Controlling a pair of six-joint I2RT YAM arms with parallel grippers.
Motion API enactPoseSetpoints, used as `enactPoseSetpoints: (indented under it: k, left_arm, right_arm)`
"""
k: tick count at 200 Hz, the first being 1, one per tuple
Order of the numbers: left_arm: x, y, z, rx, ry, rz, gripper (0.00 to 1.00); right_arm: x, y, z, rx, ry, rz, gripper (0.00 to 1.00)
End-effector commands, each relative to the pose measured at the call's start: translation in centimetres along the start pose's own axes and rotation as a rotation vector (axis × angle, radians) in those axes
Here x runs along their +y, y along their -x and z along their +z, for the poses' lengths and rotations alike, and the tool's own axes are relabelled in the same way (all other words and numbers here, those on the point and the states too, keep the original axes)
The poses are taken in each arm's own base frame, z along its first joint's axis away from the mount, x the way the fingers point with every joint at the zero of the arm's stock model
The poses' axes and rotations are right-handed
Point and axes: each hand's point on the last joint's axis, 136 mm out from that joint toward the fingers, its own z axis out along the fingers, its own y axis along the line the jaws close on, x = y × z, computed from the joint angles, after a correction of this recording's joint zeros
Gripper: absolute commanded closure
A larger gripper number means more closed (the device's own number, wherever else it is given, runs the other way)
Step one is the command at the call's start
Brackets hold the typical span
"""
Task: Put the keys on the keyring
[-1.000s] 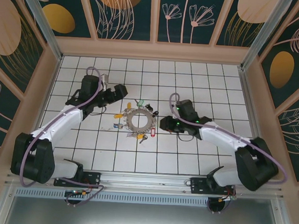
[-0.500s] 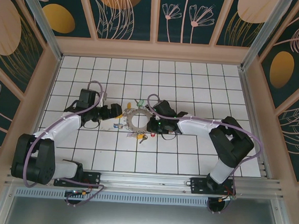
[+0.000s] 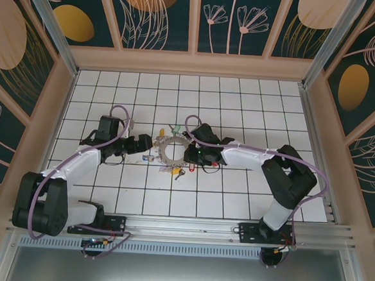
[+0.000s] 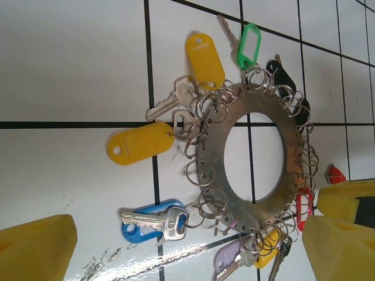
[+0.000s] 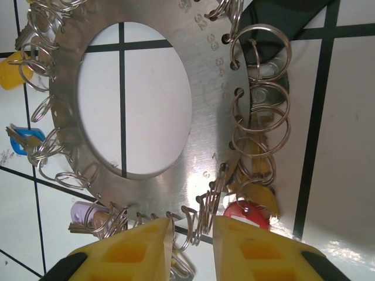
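Note:
The keyring is a flat silvery disc with a big hole, lying mid-floor with many small wire rings hooked round its rim. Keys hang from it: a silver key on a blue tag, yellow tags, a green tag, and a red one. My left gripper sits just left of the disc, open wide, its yellow fingers hovering above the table. My right gripper is at the disc's right rim, its jaws a narrow gap apart with several wire rings standing between them.
The white tiled floor is boxed in by tan walls at the back and on both sides. Both arms reach in low toward the middle. A metal rail runs along the near edge by the arm bases.
The right arm moved slightly left at the disc's right rim. The left gripper came down and closer to the disc's left side. The disc and keys stayed put.

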Motion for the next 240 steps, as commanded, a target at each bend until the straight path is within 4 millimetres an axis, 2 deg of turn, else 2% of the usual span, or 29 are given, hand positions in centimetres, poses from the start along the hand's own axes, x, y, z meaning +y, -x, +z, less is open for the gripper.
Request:
enactPoseSetpoints:
  k: [1, 33, 51, 64, 89, 117, 192, 221, 240]
  left_arm:
    - [-0.3, -0.3, -0.1, -0.004, -0.03, 0.016, 0.02]
    - [-0.8, -0.5, 0.1, 0.013, -0.059, 0.013, 0.01]
    - [-0.9, -0.5, 0.0, 0.014, -0.064, 0.014, 0.01]
    - [-1.1, -0.3, -0.1, 0.009, -0.067, 0.015, 0.02]
    - [-1.3, -0.3, -0.3, 0.008, -0.078, 0.016, 0.01]
    - [-1.4, -0.3, -0.3, 0.005, -0.086, 0.011, 0.02]
    - [-1.6, -0.6, -0.1, 0.006, -0.103, -0.005, 0.01]
    - [-1.4, -0.7, 0.0, 0.008, -0.106, -0.018, 0.01]
    - [-1.4, -0.8, 0.1, 0.008, -0.109, -0.022, 0.01]
  right_arm:
    - [-0.8, 0.1, 0.5, 0.009, -0.055, 0.012, 0.74]
    - [-1.0, 0.3, 1.2, 0.013, -0.073, 0.017, 0.77]
    - [-1.1, 0.5, 1.3, -0.001, -0.08, 0.018, 0.86]
    - [-1.0, 0.8, 1.1, -0.011, -0.08, 0.014, 0.87]
    - [-0.9, 1.0, 0.7, -0.026, -0.078, 0.0, 0.87]
    - [-1.2, 1.2, 0.4, -0.039, -0.095, -0.017, 0.79]
    - [-1.1, 2.3, -0.9, -0.094, -0.115, -0.065, 0.77]
    - [-1.2, 2.2, -0.7, -0.089, -0.123, -0.081, 0.77]
    - [-1.4, 1.9, -0.2, -0.072, -0.124, -0.09, 0.81]
